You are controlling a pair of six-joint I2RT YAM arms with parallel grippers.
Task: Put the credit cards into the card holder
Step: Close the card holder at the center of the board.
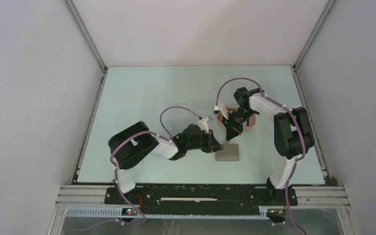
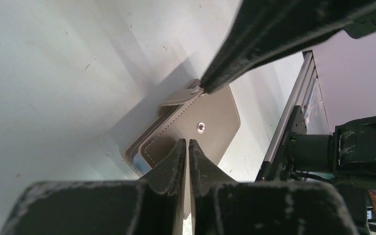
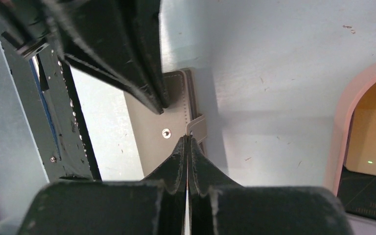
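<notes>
Centre frame, my right claw (image 3: 187, 138) pinches shut on the grey card holder's (image 3: 147, 127) strap (image 3: 199, 128); my left claw (image 2: 186, 141), all but closed, meets its edge, grip unclear.

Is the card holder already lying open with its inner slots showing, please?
No, in the left wrist view the card holder lies folded shut, with its outer cover and snap stud facing up.
</notes>
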